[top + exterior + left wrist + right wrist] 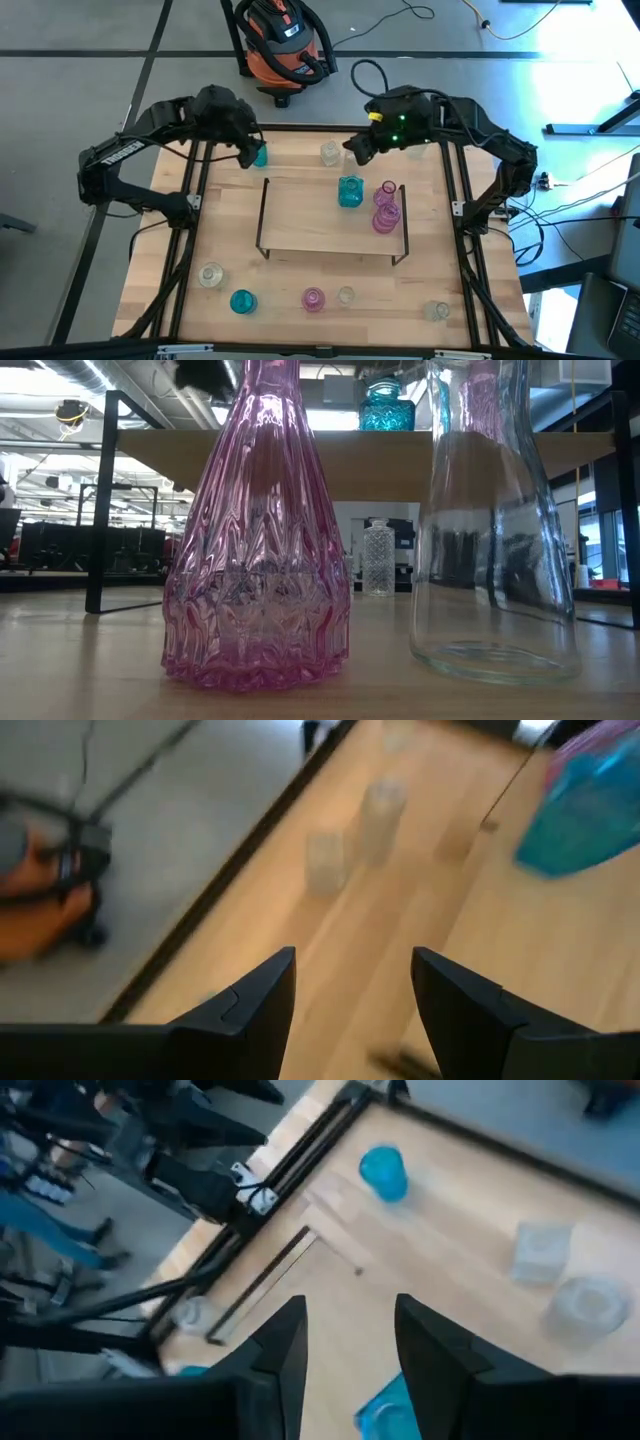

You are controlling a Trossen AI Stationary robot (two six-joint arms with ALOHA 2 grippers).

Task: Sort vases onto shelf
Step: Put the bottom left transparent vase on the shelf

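High view: both arms hover over the far edge of the table, vases on shelf and table.

High view: the light-wood shelf (320, 225) on its thin dark wire frame lies long side left to right; a squarish teal vase (349, 191) and two pink vases (386, 208) stand upright on its right part, and other small glass vases stand along the near edge of the table (290, 275).
Low view: a ribbed pink glass vase (257, 550) and a smooth clear vase (495, 530) stand upright, necks up.
Left wrist view: the left end effector (352, 995) is parted, with nothing between its fingers.
Right wrist view: the right end effector (350, 1345) is narrowly parted and also empty, above the table.
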